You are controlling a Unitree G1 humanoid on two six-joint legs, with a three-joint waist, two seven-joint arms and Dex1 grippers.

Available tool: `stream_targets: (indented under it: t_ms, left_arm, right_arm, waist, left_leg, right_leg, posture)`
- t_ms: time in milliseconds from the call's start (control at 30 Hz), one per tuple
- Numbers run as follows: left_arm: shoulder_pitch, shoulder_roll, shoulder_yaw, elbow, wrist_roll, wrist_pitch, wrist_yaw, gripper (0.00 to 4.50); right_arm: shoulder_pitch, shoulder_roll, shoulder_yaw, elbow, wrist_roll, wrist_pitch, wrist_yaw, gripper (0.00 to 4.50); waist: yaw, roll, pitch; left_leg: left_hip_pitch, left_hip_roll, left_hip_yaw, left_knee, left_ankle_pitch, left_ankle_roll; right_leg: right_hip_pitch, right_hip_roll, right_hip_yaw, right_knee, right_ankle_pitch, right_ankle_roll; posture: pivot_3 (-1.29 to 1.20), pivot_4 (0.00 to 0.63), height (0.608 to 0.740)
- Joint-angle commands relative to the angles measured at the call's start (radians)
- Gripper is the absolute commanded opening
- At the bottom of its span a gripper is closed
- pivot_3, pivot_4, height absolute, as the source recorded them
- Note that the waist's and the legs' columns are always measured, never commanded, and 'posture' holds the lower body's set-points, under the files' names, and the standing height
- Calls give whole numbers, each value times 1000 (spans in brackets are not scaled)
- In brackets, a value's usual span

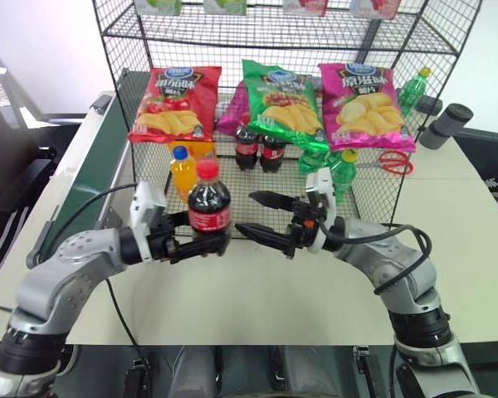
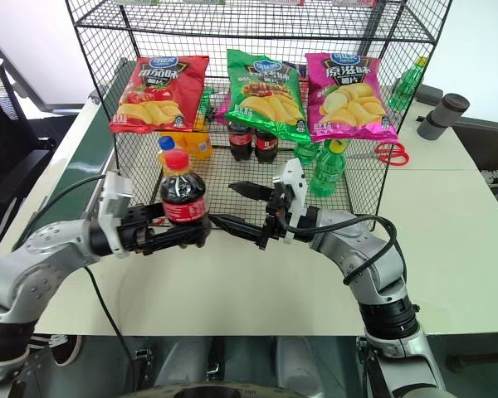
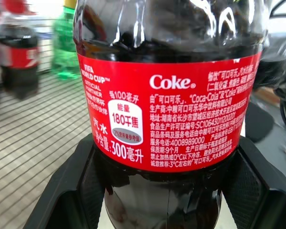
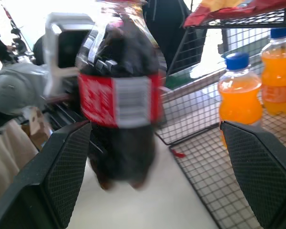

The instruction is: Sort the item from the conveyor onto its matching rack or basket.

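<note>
While the left gripper (image 1: 201, 246) is clamping its two black fingers (image 3: 81, 191) tight around the lower body of the small plastic cola bottle with red cap and red label (image 1: 208, 206), that bottle is standing upright in the air above the middle of the white table (image 1: 274, 298). Facing it, the right gripper (image 1: 253, 214) is spreading its fingers (image 4: 257, 171) wide, holding nothing, its tips just beside the bottle without touching. Behind both, the large black wire-mesh shelf unit (image 1: 398, 178) is carrying two cola bottles (image 1: 259, 149), an orange-drink bottle with blue cap (image 1: 181, 170), green bottles (image 1: 342, 170) and hanging crisp bags (image 1: 176, 104). Along the table's left edge is running the dark green conveyor belt (image 1: 95, 162).
</note>
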Motion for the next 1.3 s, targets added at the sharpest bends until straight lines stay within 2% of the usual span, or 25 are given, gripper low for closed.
stream_targets:
  t_ms: [33, 233, 433, 533, 567, 600, 733, 800, 833, 867, 1100, 1300]
  left_arm:
    - [-62, -25, -40, -1, 47, -53, -57, 2796]
    - [-110, -65, -96, 19, 118, -81, -103, 2796]
    - [-121, -107, -97, 23, 134, -72, -96, 2796]
    - [-116, -110, -93, 15, 137, -66, -96, 2796]
    - [-116, -112, -91, 14, 136, -63, -96, 2796]
    - [-119, -115, -89, 14, 135, -60, -94, 2796]
    - [-126, -125, -84, 17, 120, -37, -88, 2796]
    - [-129, -129, -76, 19, 96, -5, -86, 3834]
    - [-127, -126, -74, 16, 91, 6, -89, 4226]
    - [-126, -123, -74, 15, 88, 12, -90, 4410]
    - [-29, -66, -29, 34, 177, -69, -72, 4410]
    - [87, -87, 107, 59, 222, -173, 21, 4410]
  right_arm:
    - [-2, 15, -6, -60, 52, 28, -20, 4500]
    - [10, 20, 14, -64, 52, 40, -27, 4500]
    - [18, 37, 27, -57, 53, 36, -37, 4500]
    - [18, 44, 19, -50, 72, 52, -38, 3673]
    - [18, 44, 19, -50, 74, 55, -37, 3192]
    - [17, 44, 20, -49, 71, 52, -36, 2970]
    - [15, 46, 27, -44, 52, 40, -37, 2966]
    - [14, 49, 28, -43, 44, 31, -39, 2966]
    - [14, 51, 28, -43, 41, 27, -41, 2966]
    - [14, 51, 28, -43, 38, 25, -41, 2966]
    - [-1, 82, 1, 6, -66, -97, -92, 2966]
    - [-21, 107, 9, 136, -246, -301, -142, 2966]
  waist:
    - [2, 0, 0]
    - [3, 0, 0]
    - [3, 0, 0]
    - [4, 0, 0]
    - [4, 0, 0]
    - [4, 0, 0]
    - [4, 0, 0]
    - [4, 0, 0]
    - [4, 0, 0]
    - [3, 0, 0]
    - [1, 0, 0]
    - [3, 0, 0]
  left_leg:
    - [0, 0, 0, 0, 0, 0]
    - [-1, 0, 0, 1, 0, 0]
    - [-1, 1, 0, 2, 0, 1]
    - [-1, 1, 0, 2, 0, 1]
    - [-1, 1, 0, 2, 0, 1]
    - [-1, 1, 0, 2, 0, 1]
    - [-1, 1, 0, 2, 0, 1]
    - [-1, 1, 0, 2, 0, 1]
    - [-1, 1, 0, 2, 0, 1]
    - [-1, 1, -1, 2, 0, 1]
    - [0, 1, 0, 2, 0, 1]
    - [0, 1, 0, 2, 0, 0]
  right_leg:
    - [0, 0, 0, 0, 0, 0]
    - [0, 2, 0, 0, 0, 0]
    - [0, 4, 0, 1, 0, 1]
    - [0, 5, 0, 2, 0, 1]
    - [0, 5, 0, 2, 0, 1]
    - [0, 5, 0, 2, 0, 1]
    - [0, 5, 0, 2, 0, 1]
    - [0, 5, 0, 2, 0, 1]
    - [0, 5, 0, 2, 0, 1]
    - [0, 5, 0, 2, 0, 1]
    - [0, 5, 1, 2, 0, 1]
    - [-1, 4, 1, 2, 0, 1]
  posture:
    - [0, 150, 740]
    - [0, 150, 740]
    - [0, 150, 740]
    - [0, 150, 740]
    - [0, 150, 740]
    - [0, 150, 740]
    - [0, 150, 740]
    - [0, 150, 740]
    - [0, 150, 740]
    - [0, 150, 740]
    - [0, 150, 740]
    - [0, 150, 740]
